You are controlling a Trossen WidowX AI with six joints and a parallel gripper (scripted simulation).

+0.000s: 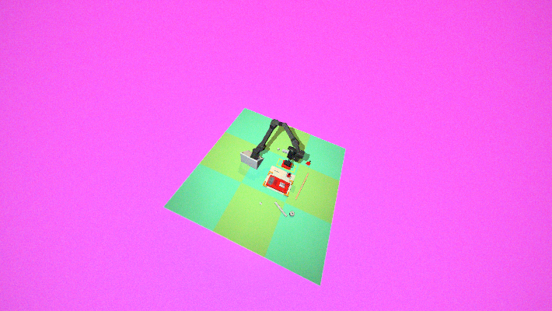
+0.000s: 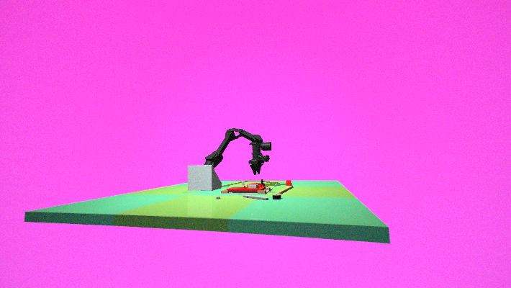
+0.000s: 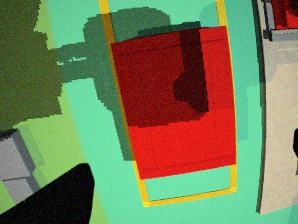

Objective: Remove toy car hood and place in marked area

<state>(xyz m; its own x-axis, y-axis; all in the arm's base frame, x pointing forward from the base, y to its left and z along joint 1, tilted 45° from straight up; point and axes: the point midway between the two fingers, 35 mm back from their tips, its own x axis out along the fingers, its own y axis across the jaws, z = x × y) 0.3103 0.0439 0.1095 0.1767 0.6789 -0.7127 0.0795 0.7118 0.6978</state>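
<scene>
My gripper (image 2: pixel 256 172) (image 1: pixel 288 159) is open and empty. It hangs well above the hood and touches nothing. In the wrist view only one dark finger shows, at the bottom left, and its shadow falls across the hood. The toy car (image 1: pixel 277 182) (image 2: pixel 245 188) (image 3: pixel 282 129), red on a cream base, sits just beside the marked rectangle.
The arm's grey base block (image 1: pixel 249 159) (image 2: pixel 201 177) stands left of the car. A small red part (image 1: pixel 308 163) (image 2: pixel 288 182), a thin red rod (image 1: pixel 302 186) (image 2: pixel 284 190), a grey bar (image 1: pixel 280 207) (image 2: pixel 255 197) and a small round piece (image 1: pixel 291 211) lie around the car.
</scene>
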